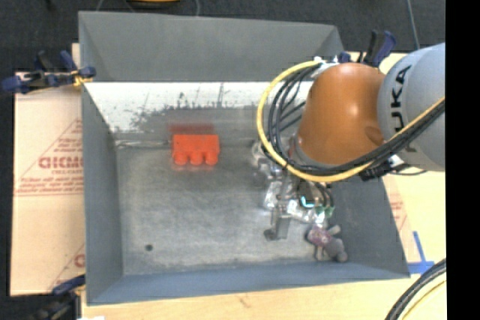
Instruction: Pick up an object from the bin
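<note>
Grey metal bin (97,183), floor mostly bare: pick not yet made.

Camera view: my gripper (279,217) hangs low over the bin floor, beneath the orange wrist cover (341,112). Item 1: red-orange ridged block (195,149), well apart from the gripper, off toward the view's left and the far wall, lying flat. Item 2: small mauve piece (324,238), just beside the gripper on the view's right, near the front wall. Gripper state, apart or together: I cannot tell. No item seen in its grasp, so I judge that closing on one and lifting it both remain.
</note>
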`<state>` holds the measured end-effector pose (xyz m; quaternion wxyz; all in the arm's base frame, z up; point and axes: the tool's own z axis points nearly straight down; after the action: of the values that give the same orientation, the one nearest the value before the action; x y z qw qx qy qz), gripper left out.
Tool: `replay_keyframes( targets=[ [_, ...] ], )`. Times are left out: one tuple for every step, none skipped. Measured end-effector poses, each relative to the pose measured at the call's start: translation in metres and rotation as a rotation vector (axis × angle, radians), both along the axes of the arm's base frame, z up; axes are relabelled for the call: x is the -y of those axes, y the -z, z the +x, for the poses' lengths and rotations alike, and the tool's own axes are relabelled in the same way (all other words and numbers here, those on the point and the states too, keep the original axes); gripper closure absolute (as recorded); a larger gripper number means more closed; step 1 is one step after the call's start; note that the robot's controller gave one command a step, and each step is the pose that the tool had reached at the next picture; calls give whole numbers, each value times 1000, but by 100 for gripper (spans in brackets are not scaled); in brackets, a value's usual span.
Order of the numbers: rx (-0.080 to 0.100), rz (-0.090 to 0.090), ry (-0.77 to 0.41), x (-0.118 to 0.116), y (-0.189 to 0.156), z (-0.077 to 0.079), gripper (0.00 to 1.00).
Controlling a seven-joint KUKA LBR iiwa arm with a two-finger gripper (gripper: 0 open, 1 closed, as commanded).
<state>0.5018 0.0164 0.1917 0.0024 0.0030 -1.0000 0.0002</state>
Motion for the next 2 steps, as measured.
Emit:
replay_keyframes(
  targets=[
    [6, -4, -17, 92, 83, 52, 0],
    [9, -1, -368, 112, 120, 57, 0]
  ],
)
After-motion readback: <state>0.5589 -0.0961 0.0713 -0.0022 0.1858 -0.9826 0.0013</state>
